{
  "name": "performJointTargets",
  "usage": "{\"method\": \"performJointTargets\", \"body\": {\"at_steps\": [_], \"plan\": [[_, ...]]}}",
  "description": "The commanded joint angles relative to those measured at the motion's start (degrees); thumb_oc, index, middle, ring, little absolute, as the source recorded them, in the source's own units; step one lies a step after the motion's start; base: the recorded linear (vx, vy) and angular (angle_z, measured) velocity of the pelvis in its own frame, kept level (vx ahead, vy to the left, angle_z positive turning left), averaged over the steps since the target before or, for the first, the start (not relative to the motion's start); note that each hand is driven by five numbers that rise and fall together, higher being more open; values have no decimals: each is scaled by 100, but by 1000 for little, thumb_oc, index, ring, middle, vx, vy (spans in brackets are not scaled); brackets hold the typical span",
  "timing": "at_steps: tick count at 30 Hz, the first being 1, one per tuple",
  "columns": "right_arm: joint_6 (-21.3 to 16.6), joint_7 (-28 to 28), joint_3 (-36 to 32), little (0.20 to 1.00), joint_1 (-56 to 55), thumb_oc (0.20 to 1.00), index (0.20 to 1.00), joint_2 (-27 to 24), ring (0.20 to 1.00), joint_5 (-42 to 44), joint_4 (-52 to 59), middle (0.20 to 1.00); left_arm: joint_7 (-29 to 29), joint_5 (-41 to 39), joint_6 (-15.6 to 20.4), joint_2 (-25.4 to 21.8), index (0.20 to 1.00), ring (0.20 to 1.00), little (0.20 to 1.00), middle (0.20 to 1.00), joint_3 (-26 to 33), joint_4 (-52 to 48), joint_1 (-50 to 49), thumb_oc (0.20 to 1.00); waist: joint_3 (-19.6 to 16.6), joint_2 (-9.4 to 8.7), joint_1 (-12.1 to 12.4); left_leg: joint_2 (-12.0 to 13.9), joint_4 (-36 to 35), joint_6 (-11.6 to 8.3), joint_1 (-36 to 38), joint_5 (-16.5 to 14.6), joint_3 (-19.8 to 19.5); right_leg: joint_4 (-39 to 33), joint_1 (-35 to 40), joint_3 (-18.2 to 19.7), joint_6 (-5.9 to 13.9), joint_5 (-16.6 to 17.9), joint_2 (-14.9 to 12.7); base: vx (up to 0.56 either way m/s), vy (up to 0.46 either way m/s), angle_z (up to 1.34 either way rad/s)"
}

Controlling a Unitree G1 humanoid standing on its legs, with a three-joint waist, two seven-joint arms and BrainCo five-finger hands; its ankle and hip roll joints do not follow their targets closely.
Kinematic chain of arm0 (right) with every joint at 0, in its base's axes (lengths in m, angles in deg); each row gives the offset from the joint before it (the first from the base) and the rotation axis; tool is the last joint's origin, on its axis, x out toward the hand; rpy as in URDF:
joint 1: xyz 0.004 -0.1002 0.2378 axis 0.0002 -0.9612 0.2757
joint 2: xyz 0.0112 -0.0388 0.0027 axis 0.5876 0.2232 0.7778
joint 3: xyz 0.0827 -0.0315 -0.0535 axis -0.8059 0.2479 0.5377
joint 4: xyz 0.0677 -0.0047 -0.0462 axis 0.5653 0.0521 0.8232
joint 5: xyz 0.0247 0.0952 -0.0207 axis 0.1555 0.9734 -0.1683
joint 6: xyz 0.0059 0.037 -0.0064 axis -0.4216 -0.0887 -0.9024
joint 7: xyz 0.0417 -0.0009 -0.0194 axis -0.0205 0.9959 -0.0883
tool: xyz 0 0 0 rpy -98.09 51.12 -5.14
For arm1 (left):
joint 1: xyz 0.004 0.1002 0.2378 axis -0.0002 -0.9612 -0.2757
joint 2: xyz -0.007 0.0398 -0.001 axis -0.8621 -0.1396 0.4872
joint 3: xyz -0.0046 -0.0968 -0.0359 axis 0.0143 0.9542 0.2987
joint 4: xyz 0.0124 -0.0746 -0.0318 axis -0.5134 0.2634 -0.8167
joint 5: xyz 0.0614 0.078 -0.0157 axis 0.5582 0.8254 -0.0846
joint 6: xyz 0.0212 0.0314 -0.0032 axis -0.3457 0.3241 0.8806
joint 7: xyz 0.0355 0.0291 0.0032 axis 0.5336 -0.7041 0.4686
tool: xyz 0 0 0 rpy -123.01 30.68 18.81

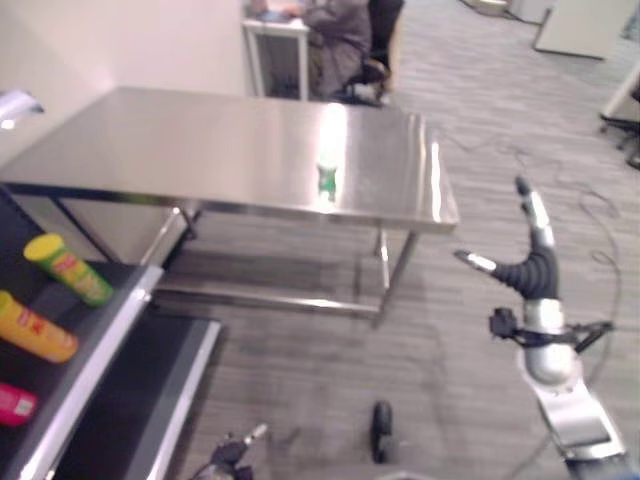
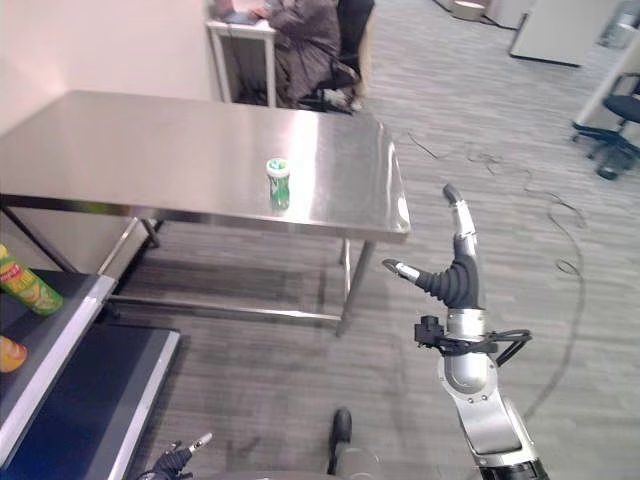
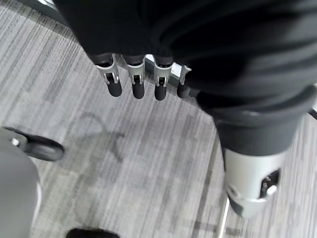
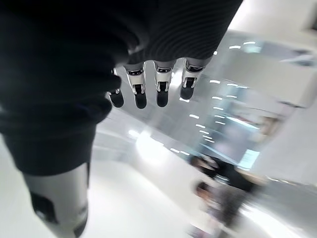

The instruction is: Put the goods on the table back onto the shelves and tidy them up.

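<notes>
1. Grey striped carpet floor (image 2: 270, 350); steel counter (image 2: 150, 150) stands on it against a pale wall.
2. Green can (image 2: 278, 183) stands upright on the counter, near the front edge, toward the right end. Counter otherwise bare steel.
3. Shelf (image 1: 95, 345) at lower left of the head views, dark boards with a pale front rim. On its upper board: a green tube (image 1: 68, 268) with yellow cap lying tilted, a yellow tube (image 1: 35, 328) lying beside it, and a pink pack (image 1: 15, 403) at the edge of view.
4. Right hand (image 2: 455, 275) raised in the air, to the right of the counter's front right corner, well apart from the can. Fingers straight and pointing up, thumb spread out to the side; holds nothing. Right wrist view agrees: fingers in a straight row.
5. Left hand (image 3: 136, 82) low over the carpet, fingers straight, relaxed, empty. Its fingertips peek in at the bottom of the head views, beside the shelf.
6. Person (image 1: 335, 40) seated at a white desk (image 1: 275, 45) beyond the counter's far edge.
</notes>
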Motion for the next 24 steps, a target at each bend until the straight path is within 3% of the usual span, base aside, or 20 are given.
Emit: {"method": "performJointTargets", "body": {"at_steps": [1, 3, 5, 6, 7, 8, 11, 12, 16, 19, 21, 23, 24], "plan": [[-451, 168, -33, 1000, 276, 1000, 1000, -283, 1000, 272, 413, 1000, -63, 106, 149, -247, 1000, 1000, 1000, 1000, 89, -115, 67, 1000, -136, -242, 27, 258, 367, -176, -289, 520, 240, 270, 42, 131, 636, -455, -172, 235, -139, -7], [-620, 457, 189, 1000, 667, 1000, 1000, -541, 1000, 1048, 193, 1000, 28, 6, 163, -293, 1000, 1000, 1000, 1000, -194, -500, 55, 1000, -53, -364, 125, 200, 1551, -306, -970, 1012, 276, 63, 361, 60, 481, -511, -147, 196, -128, -6], [-677, 664, 283, 1000, 786, 1000, 1000, -641, 1000, 1483, 16, 1000, 25, -91, 139, -302, 1000, 1000, 1000, 1000, -218, -426, 152, 1000, -9, -553, 173, 309, 1660, -219, -1457, 936, 623, -47, 559, -92, 459, -630, -326, 127, -48, -1], [-684, 668, 285, 1000, 797, 1000, 1000, -642, 1000, 1493, 3, 1000, 26, -93, 140, -303, 1000, 1000, 1000, 1000, -216, -422, 157, 1000, -6, -549, 174, 313, 1681, -217, -1462, 916, 625, -49, 564, -91, 461, -637, -322, 95, -18, 28], [-685, 748, 333, 1000, 786, 1000, 1000, -713, 1000, 1597, -50, 1000, 30, -125, 135, -283, 1000, 1000, 1000, 1000, -199, -397, 189, 1000, -7, -649, 211, 481, 1477, -207, -1666, 831, 896, -111, 681, -206, 477, -702, -432, 148, 70, 71], [-652, 934, 375, 1000, 729, 1000, 1000, -859, 1000, 1774, -223, 1000, 90, -95, 137, -231, 1000, 1000, 1000, 1000, -221, -371, 202, 1000, -9, -648, 287, 781, 818, -291, -1876, 953, 1306, -186, 833, -322, 515, -809, -512, 151, 64, 77], [-662, 1009, 390, 1000, 745, 1000, 1000, -963, 1000, 1833, -323, 1000, 106, -34, 148, -205, 1000, 1000, 1000, 1000, -255, -340, 190, 1000, -10, -587, 334, 906, 463, -383, -1932, 1217, 1429, -196, 897, -337, 537, -868, -514, 121, 135, 38], [-537, 1083, 501, 1000, 758, 1000, 1000, -1046, 1000, 1842, -518, 1000, 145, 9, 126, -162, 1000, 1000, 1000, 1000, -243, -161, 175, 1000, -53, -431, 362, 1059, -22, -501, -1775, 1494, 1712, -153, 986, -377, 565, -930, -530, 108, 156, -12], [-542, 1234, 582, 1000, 692, 1000, 1000, -967, 1000, 1995, -484, 1000, 99, -33, 133, -185, 1000, 1000, 1000, 1000, -163, -196, 137, 1000, -147, -358, 313, 1173, -38, -623, -1549, 1505, 1751, -302, 1178, -337, 636, -906, -592, 107, 190, -9], [-488, 1244, 685, 1000, 845, 1000, 1000, -904, 1000, 1896, -470, 1000, 82, 256, 145, -169, 1000, 1000, 1000, 1000, -446, -151, 269, 1000, -105, -320, 335, 1342, 51, -698, -1599, 1518, 1617, -308, 1190, -264, 754, -841, -859, -1, 323, 15], [-367, 1240, 507, 1000, 695, 1000, 1000, -740, 1000, 1833, -450, 1000, 114, 637, 145, -138, 1000, 1000, 1000, 1000, -774, -63, 334, 1000, -145, -190, 208, 1074, -86, -740, -1470, 1164, 1267, -364, 1077, -144, 973, -540, -1223, -8, 501, -16], [-365, 1241, 502, 1000, 689, 1000, 1000, -738, 1000, 1834, -445, 1000, 115, 637, 146, -140, 1000, 1000, 1000, 1000, -777, -62, 334, 1000, -148, -197, 209, 1064, -87, -734, -1471, 1164, 1267, -368, 1077, -144, 979, -537, -1233, -2, 224, 3], [-316, 1198, 476, 1000, 676, 1000, 1000, -596, 1000, 1749, -516, 1000, 175, 707, 111, -136, 1000, 1000, 1000, 1000, -799, -69, 323, 1000, -185, -164, 192, 921, -185, -692, -1434, 1100, 1320, -378, 1031, -130, 1039, -418, -1365, -10, 382, 25]]}}
